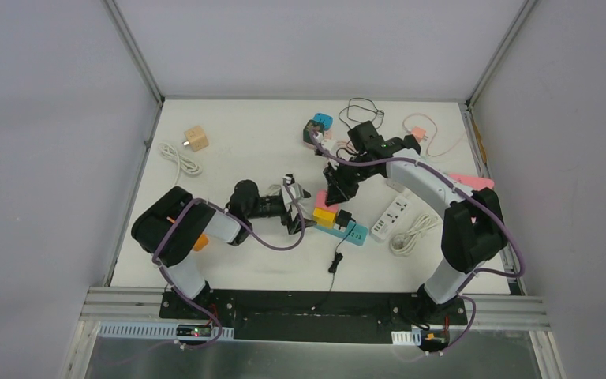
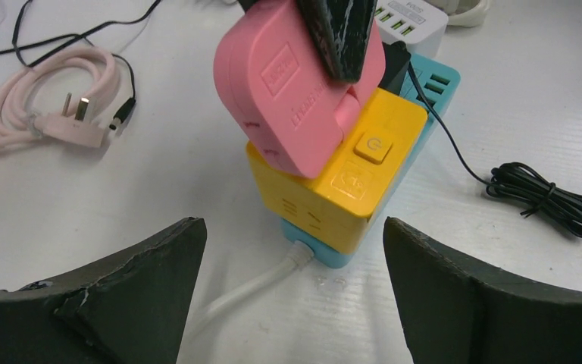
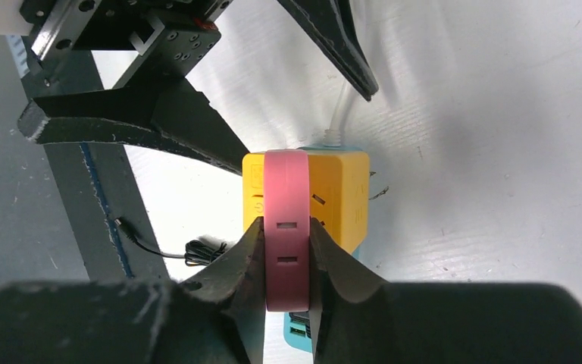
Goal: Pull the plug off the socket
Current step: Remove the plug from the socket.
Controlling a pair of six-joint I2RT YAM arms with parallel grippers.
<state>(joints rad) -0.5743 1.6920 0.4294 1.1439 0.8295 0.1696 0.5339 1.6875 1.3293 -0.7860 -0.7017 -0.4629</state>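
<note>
On the yellow socket [image 3: 337, 189], right claw [image 3: 286, 227] pinches pink plug [image 3: 286, 182]

This is a robotics lab test cell, not a home or shop. A bare white laminate tabletop [image 1: 245, 134] is boxed in by plain pale grey wall panels [image 1: 47, 118] set in silver aluminium frame posts [image 1: 136, 51]. Two black-and-white robot arms, left [image 1: 219, 227] and right [image 1: 422, 180], are bolted to a flat black base plate [image 1: 316, 316] at the near edge, beside white slotted cable ducts [image 1: 138, 330]. Loose electrical props lie about: a white multi-outlet power strip [image 1: 394, 212], a coiled white cord [image 1: 180, 158] and a small tan cube adapter [image 1: 196, 138].
</note>
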